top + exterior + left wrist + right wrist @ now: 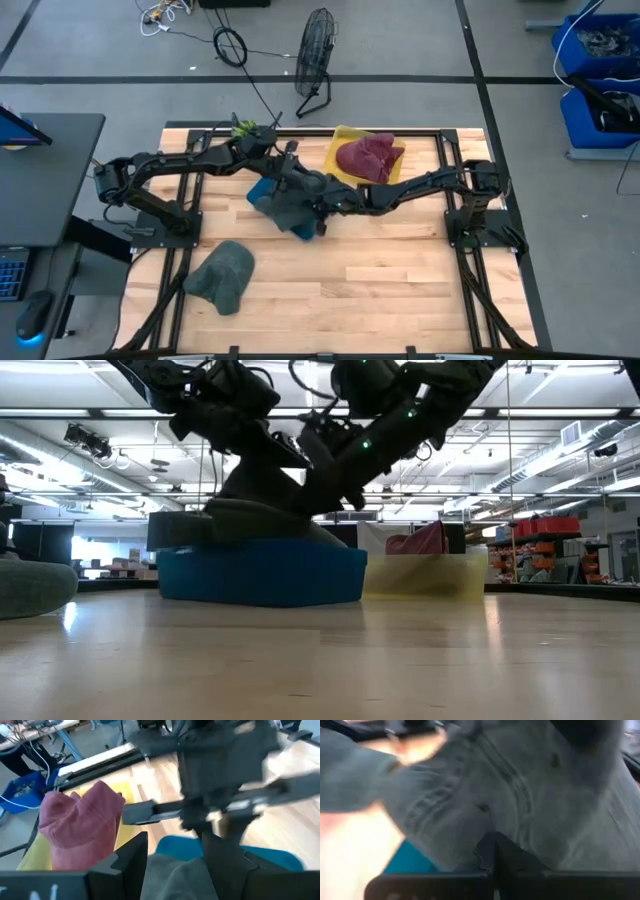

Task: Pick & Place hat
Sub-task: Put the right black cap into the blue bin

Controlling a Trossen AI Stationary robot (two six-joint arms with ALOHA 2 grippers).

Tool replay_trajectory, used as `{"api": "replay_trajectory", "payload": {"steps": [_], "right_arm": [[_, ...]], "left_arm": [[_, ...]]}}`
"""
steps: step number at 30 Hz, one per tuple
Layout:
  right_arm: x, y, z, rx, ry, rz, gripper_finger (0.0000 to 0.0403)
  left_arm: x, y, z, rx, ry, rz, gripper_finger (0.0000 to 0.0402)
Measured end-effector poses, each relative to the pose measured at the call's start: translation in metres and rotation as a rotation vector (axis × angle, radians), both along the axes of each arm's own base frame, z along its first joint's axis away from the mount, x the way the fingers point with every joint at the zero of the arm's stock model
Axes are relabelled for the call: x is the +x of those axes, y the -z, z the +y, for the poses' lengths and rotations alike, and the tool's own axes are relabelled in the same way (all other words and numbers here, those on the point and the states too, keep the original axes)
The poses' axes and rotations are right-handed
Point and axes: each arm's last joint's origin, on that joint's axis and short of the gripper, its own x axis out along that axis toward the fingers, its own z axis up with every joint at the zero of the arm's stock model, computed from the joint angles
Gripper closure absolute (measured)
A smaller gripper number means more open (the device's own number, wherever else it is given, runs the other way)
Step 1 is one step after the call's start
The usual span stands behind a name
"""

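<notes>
A dark grey hat (288, 214) lies partly over a blue tray (258, 187) at the table's middle. In the low view the grey hat (235, 518) sits on the blue tray (260, 572) and rises to a peak under both arms. My left gripper (175, 855) comes from the left and is open above the grey hat. My right gripper (493, 852) comes from the right and is shut on the same hat. A maroon hat (368, 158) rests in a yellow tray (343, 140). A second grey hat (222, 275) lies on the table near the left front. My left gripper is open above the grey hat with nothing pinched between its two fingers (131, 856), coming from above at a slant. My right gripper pinches the hat's cloth (470, 830) between its shut fingertips. The hat's lower part (200, 525) rests on the blue tray.
The yellow tray with the maroon hat (420, 540) stands just right of the blue tray, toward the far edge. The second grey hat (30, 585) lies at the left. Bare wood (400, 280) spreads over the near half. A fan (315, 55) stands on the floor beyond.
</notes>
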Motion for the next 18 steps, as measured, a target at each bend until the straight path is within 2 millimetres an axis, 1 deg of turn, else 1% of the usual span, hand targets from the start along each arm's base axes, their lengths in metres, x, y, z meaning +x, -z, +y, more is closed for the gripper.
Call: {"api": "replay_trajectory", "payload": {"steps": [5,11,14,18], "right_arm": [[-0.005,0.004,-0.017,-0.011,0.102,0.056,0.0401],[-0.006,0.005,-0.027,0.037,0.127,0.052,0.0401],[-0.006,0.004,-0.03,0.049,0.138,0.045,0.0401],[-0.005,0.003,-0.035,0.038,0.162,0.02,0.0401]], "left_arm": [[0.0,-0.003,-0.002,-0.028,-0.01,-0.006,0.0208],[-0.002,-0.005,-0.004,-0.055,-0.024,0.001,0.0208],[-0.001,-0.002,-0.014,-0.114,-0.014,0.049,0.0209],[0.003,0.011,-0.043,-0.182,0.06,0.191,0.0212]]}}
